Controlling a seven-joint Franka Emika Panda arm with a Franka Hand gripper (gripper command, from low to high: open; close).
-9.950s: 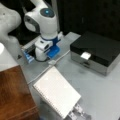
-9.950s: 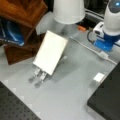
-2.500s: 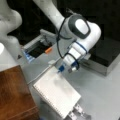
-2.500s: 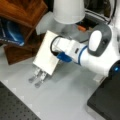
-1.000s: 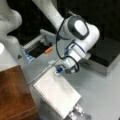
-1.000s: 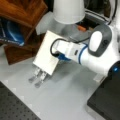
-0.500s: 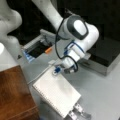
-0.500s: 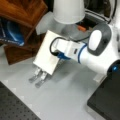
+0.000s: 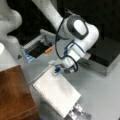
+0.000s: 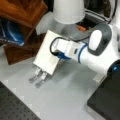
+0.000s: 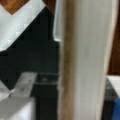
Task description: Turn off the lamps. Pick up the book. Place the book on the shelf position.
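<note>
- We are seeing the book (image 9: pixel 57 92) leaning tilted on the slotted metal stand (image 9: pixel 78 112), its row of binding holes running along the lower long edge; in a front view it (image 10: pixel 47 51) is showing as a plain white panel with the stand's prongs (image 10: pixel 38 75) sticking out below it.
- We are finding the gripper (image 9: pixel 58 70) right at the book's upper edge, and in a front view it (image 10: pixel 55 47) is reaching over the book's upper right side; we cannot tell whether its jaws are apart or pressed on the book.
- In the wrist view we are looking straight along the book's pale edge (image 11: pixel 82 60), which is filling the middle of the picture.
- We are seeing the shelf position (image 9: pixel 15 95), the reddish-brown wooden block, standing just beside the book at a front view's left.
- The black-topped box (image 9: pixel 106 55) is sitting well apart, at a front view's right.
</note>
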